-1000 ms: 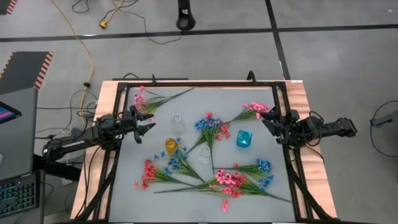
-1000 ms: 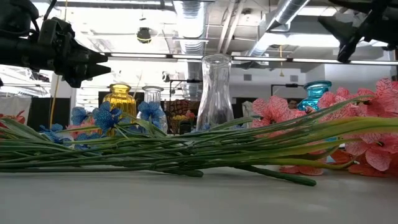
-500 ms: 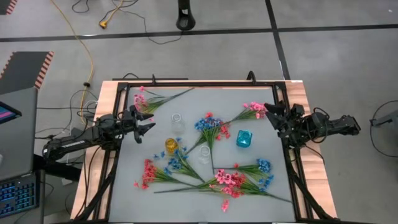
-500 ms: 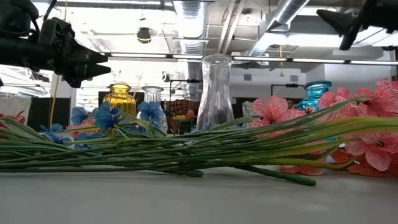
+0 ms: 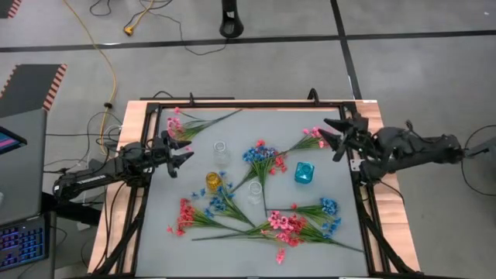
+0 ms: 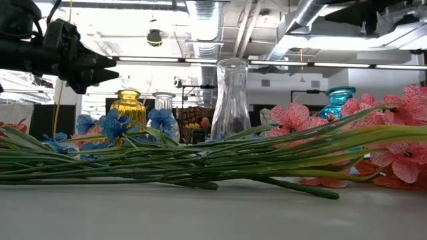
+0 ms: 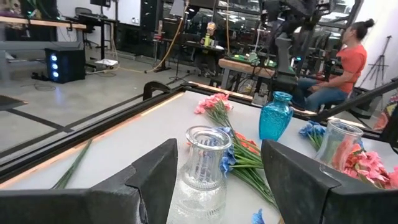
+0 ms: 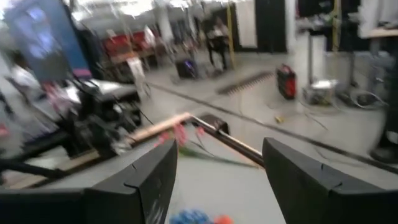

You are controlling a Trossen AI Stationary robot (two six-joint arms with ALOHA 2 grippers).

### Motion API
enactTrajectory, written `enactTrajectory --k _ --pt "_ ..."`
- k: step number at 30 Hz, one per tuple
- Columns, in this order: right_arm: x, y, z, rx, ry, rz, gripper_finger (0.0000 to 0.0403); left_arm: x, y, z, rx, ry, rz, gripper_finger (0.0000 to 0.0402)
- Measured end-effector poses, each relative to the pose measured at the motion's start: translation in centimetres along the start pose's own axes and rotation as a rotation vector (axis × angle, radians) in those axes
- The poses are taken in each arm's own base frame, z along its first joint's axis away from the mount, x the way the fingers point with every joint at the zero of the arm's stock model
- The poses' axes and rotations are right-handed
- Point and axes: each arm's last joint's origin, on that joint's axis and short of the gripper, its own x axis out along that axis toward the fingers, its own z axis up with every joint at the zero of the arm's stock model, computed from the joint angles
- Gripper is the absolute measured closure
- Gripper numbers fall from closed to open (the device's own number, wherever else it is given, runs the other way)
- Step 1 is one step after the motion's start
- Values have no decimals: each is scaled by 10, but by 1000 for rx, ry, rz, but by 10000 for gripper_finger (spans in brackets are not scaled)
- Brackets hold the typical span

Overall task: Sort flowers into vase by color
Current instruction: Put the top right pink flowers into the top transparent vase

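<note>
The right gripper (image 5: 332, 138) is swinging in over the pink spray (image 5: 318, 138) with jaws spread and empty, apparently lining up a pick, while the left gripper (image 5: 183, 155), also released, is waiting near the clear vase (image 5: 222, 152).

Your right gripper (image 5: 332, 138) now sits farther toward the table's far edge, swung from beside the pink flowers (image 5: 317, 138) to just over them, and its jaws stand wider than a second ago.
</note>
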Motion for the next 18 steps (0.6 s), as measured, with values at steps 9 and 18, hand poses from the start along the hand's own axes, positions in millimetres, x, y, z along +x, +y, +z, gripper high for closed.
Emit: enactTrajectory --k 9,18 --pt "29 1 20 -61 261 -53 138 0 1 1 0 -10 28 180" --pt "84 -19 7 -78 500 10 138 0 1 1 0 -10 28 180"
